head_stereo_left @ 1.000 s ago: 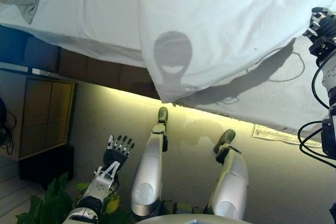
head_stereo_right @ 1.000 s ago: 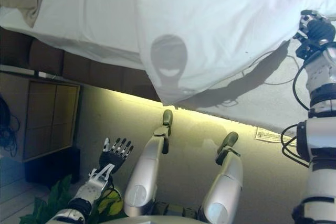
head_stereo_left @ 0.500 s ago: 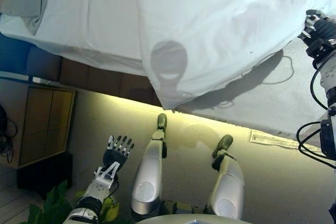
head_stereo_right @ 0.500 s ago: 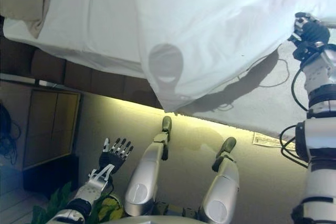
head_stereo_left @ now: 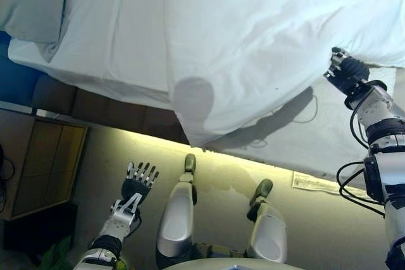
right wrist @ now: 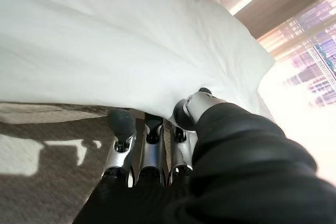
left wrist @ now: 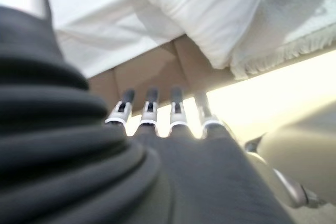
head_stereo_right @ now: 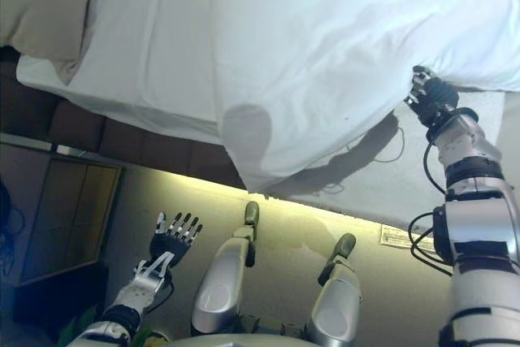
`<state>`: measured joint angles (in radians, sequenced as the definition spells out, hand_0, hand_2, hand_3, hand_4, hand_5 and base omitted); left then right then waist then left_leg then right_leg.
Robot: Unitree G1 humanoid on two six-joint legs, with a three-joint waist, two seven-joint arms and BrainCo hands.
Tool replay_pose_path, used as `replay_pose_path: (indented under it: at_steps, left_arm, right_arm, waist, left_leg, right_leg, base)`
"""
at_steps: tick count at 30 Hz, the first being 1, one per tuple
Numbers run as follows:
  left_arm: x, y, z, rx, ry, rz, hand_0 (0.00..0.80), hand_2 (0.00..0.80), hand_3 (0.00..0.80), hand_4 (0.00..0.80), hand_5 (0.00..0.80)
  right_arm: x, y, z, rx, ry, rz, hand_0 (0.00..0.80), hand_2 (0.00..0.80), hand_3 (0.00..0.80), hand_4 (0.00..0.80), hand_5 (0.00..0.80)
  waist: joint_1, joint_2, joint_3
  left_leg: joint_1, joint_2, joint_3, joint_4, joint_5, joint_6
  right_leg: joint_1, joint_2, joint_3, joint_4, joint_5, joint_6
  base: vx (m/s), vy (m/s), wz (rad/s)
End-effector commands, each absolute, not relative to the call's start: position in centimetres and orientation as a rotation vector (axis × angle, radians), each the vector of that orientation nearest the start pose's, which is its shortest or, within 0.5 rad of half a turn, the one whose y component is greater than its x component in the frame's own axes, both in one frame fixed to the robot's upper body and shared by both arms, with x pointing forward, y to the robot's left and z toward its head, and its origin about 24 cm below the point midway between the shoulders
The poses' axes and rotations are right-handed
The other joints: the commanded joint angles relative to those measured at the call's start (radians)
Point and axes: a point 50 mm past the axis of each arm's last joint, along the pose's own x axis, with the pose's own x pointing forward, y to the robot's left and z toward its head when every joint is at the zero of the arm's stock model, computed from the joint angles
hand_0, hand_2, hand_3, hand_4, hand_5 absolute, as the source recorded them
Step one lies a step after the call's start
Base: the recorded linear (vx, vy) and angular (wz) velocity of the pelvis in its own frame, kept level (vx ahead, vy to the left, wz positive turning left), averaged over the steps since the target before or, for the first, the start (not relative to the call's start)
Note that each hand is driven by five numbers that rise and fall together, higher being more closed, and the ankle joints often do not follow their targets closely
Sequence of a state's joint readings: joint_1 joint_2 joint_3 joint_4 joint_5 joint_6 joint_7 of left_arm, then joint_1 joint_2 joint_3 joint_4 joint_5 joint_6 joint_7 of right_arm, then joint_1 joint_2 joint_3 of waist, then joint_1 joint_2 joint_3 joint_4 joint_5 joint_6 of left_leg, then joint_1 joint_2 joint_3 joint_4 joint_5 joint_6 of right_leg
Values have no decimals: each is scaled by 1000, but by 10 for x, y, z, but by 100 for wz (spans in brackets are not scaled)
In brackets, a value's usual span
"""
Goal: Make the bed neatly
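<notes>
The puffy white duvet (head_stereo_left: 253, 42) is soft and light — best held at its hem, we judge. Our right hand (head_stereo_left: 346, 74) pinches that hem; our left hand (head_stereo_left: 138, 183), well below the duvet, hangs spread — empty.

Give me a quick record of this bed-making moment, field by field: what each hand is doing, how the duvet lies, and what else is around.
right hand: at the white duvet's edge, fingers closed, pinching the hem
left hand: low beside the bed, fingers straight, holding nothing
duvet: rumpled, one corner hanging over the bed's side, grey mattress bare beside it
sheet: white, exposed to the duvet's left
pillow: at the bed's far left
nearby: wooden cabinet on the floor
</notes>
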<state>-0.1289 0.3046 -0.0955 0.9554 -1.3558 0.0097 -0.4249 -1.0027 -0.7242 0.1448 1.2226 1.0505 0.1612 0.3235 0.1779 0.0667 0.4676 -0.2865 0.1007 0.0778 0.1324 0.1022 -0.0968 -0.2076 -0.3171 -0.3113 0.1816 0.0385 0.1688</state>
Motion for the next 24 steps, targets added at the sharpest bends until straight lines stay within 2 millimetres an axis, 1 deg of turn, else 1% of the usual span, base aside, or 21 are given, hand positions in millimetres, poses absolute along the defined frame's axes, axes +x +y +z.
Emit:
replay_pose_path:
  at_steps: [1, 7, 11, 15, 16, 17, 19, 21, 22, 24]
  left_arm:
    - [196, 241, -103, -989, 472, 243, 0, 0, 0, 0, 0]
    - [191, 243, -106, -974, 482, 250, 0, 0, 0, 0, 0]
    - [201, 241, -99, -945, 452, 195, 0, 0, 0, 0, 0]
    - [224, 230, -84, -924, 418, 93, 0, 0, 0, 0, 0]
    - [234, 224, -76, -911, 406, 36, 0, 0, 0, 0, 0]
    - [239, 222, -72, -907, 396, 17, 0, 0, 0, 0, 0]
    - [259, 211, -56, -891, 384, -70, 0, 0, 0, 0, 0]
    - [275, 202, -42, -870, 375, -146, 0, 0, 0, 0, 0]
    - [278, 200, -39, -864, 374, -162, 0, 0, 0, 0, 0]
    - [291, 193, -27, -841, 375, -214, 0, 0, 0, 0, 0]
  right_arm:
    - [381, -298, 159, 510, 24, 77, 800, 800, 800, 800, 800]
    - [379, -282, 133, 542, 103, 134, 800, 800, 800, 800, 800]
    - [380, -265, 123, 562, 129, 180, 800, 800, 800, 800, 800]
    - [383, -247, 118, 545, 144, 221, 800, 800, 800, 800, 800]
    - [384, -241, 118, 534, 146, 233, 800, 800, 800, 800, 800]
    - [385, -239, 118, 529, 145, 239, 800, 800, 800, 800, 800]
    - [387, -231, 121, 518, 145, 265, 800, 800, 800, 800, 800]
    - [388, -225, 123, 509, 147, 288, 800, 800, 800, 800, 800]
    - [389, -224, 124, 508, 146, 293, 800, 800, 800, 800, 800]
    - [390, -216, 125, 501, 148, 316, 800, 800, 800, 800, 800]
  waist:
    - [1, -25, -94]
    - [4, -33, -124]
    - [-2, -38, -142]
    - [-14, -45, -157]
    - [-19, -49, -162]
    - [-21, -51, -164]
    - [-32, -61, -171]
    - [-43, -71, -175]
    - [-44, -73, -175]
    - [-56, -81, -182]
  left_leg:
    - [10, 29, 35, 64, -96, -1]
    - [64, 37, 38, 34, -92, -8]
    - [101, 46, 46, 9, -84, -15]
    - [129, 50, 48, -11, -79, -15]
    - [136, 52, 50, -19, -77, -16]
    - [139, 53, 52, -24, -75, -16]
    - [152, 60, 57, -44, -69, -19]
    - [162, 68, 62, -58, -63, -22]
    - [165, 70, 63, -61, -62, -23]
    - [180, 79, 70, -74, -60, -26]
  right_leg:
    - [-9, -21, -5, -26, 24, -4]
    - [56, -15, -15, -64, 28, 1]
    - [88, -10, -19, -82, 32, 8]
    - [109, 1, -10, -98, 34, 13]
    - [113, 6, -6, -106, 37, 14]
    - [115, 8, -4, -110, 39, 14]
    - [120, 17, 1, -126, 47, 17]
    - [123, 27, 7, -137, 53, 19]
    - [124, 29, 8, -139, 55, 19]
    - [132, 38, 13, -153, 58, 19]
  base:
    - [40, -20, 1]
    - [11, -4, 1]
    - [8, 0, 1]
    - [21, 2, 1]
    - [0, 0, 0]
    - [0, 0, 0]
    - [1, -19, -7]
    - [-2, -38, -9]
    - [-1, -47, -15]
    - [16, -51, -18]
